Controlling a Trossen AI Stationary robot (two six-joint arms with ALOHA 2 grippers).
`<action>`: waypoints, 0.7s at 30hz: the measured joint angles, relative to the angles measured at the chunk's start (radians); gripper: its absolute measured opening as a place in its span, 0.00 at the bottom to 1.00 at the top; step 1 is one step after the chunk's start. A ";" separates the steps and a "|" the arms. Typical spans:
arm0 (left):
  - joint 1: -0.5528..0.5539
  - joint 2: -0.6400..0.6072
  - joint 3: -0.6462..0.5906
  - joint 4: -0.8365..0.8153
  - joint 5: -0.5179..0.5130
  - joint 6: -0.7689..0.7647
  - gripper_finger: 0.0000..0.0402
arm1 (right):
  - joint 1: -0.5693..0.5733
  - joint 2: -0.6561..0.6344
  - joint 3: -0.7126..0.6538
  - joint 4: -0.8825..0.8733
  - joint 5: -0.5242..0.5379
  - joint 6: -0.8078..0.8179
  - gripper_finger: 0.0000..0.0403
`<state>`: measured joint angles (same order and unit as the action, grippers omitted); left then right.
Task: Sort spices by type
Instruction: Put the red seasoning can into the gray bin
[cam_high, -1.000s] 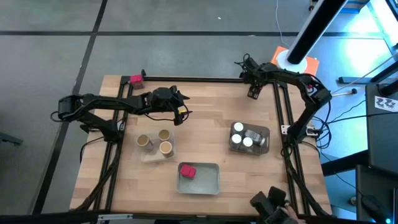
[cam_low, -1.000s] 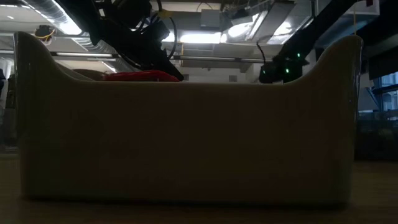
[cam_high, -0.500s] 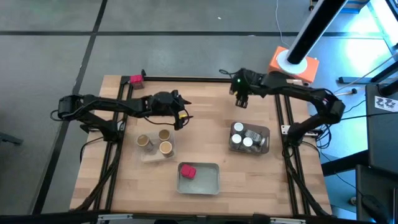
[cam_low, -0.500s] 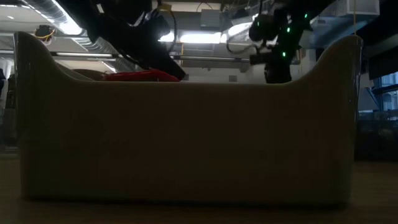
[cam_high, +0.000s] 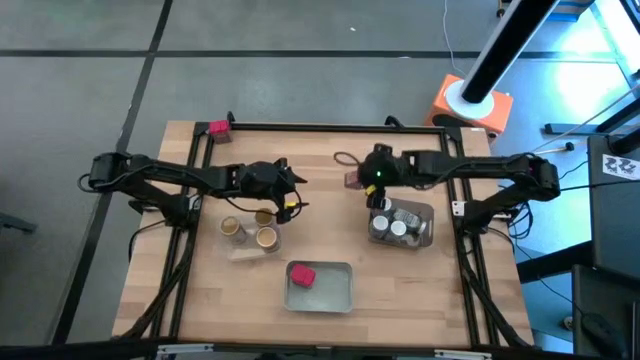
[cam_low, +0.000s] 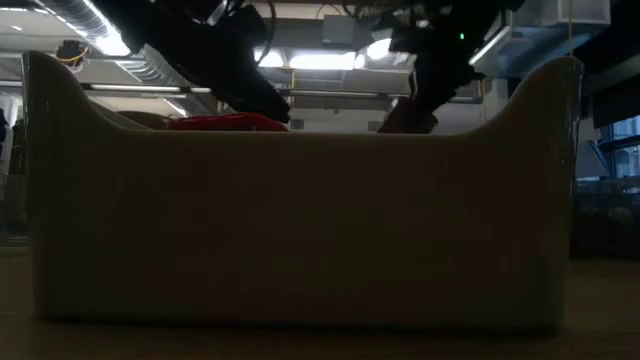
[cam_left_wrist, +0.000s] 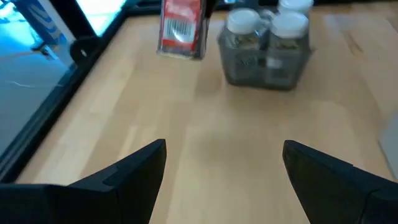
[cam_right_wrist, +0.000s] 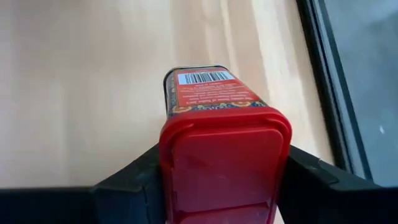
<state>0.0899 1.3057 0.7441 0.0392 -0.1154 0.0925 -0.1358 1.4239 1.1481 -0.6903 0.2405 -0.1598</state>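
Observation:
My right gripper (cam_high: 362, 180) hangs over the middle of the table, just beyond the jar tray, shut on a small red tin packet (cam_right_wrist: 214, 93). The left wrist view shows that packet (cam_left_wrist: 182, 28) upright beside the clear tray (cam_left_wrist: 266, 62) of white-lidded jars (cam_high: 398, 222). My left gripper (cam_high: 289, 200) is open (cam_left_wrist: 224, 168) and holds nothing, at the far right corner of the tray with three cork cylinders (cam_high: 250, 229). Another red packet (cam_high: 302, 274) stands upright in the near tray (cam_high: 335, 290). My right gripper pinches the red packet between its two fingers at the red lid end (cam_right_wrist: 224, 146), one finger (cam_right_wrist: 134, 177) on each broad side. The body with the barcode (cam_right_wrist: 202, 78) sticks out beyond the fingertips. The packet hangs below the fingers, lifted clear of the table.
A small pink-red object (cam_high: 218, 128) sits at the table's far left corner on the frame. Bare wood lies between the three trays. In the low view the near tray's wall (cam_low: 300, 240) fills the picture, the packet inside showing above its rim (cam_low: 225, 122).
My right arm has swung from the table's far right corner toward the middle and the near side, rising beside the jar tray with the red packet. My left gripper has drifted slightly toward the near edge, staying open.

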 joint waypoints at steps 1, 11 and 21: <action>-0.007 -0.006 0.000 -0.017 0.000 -0.002 0.77 | 0.023 0.000 0.000 0.018 -0.001 0.016 0.54; -0.093 -0.212 -0.162 0.049 -0.065 -0.042 0.77 | 0.220 0.027 0.068 0.129 -0.069 0.195 0.54; -0.140 -0.349 -0.304 0.072 -0.072 -0.108 0.77 | 0.364 0.154 0.200 0.170 -0.155 0.295 0.54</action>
<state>-0.0501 0.9570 0.4400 0.1110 -0.1875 -0.0154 0.2283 1.5777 1.3482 -0.5199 0.0852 0.1350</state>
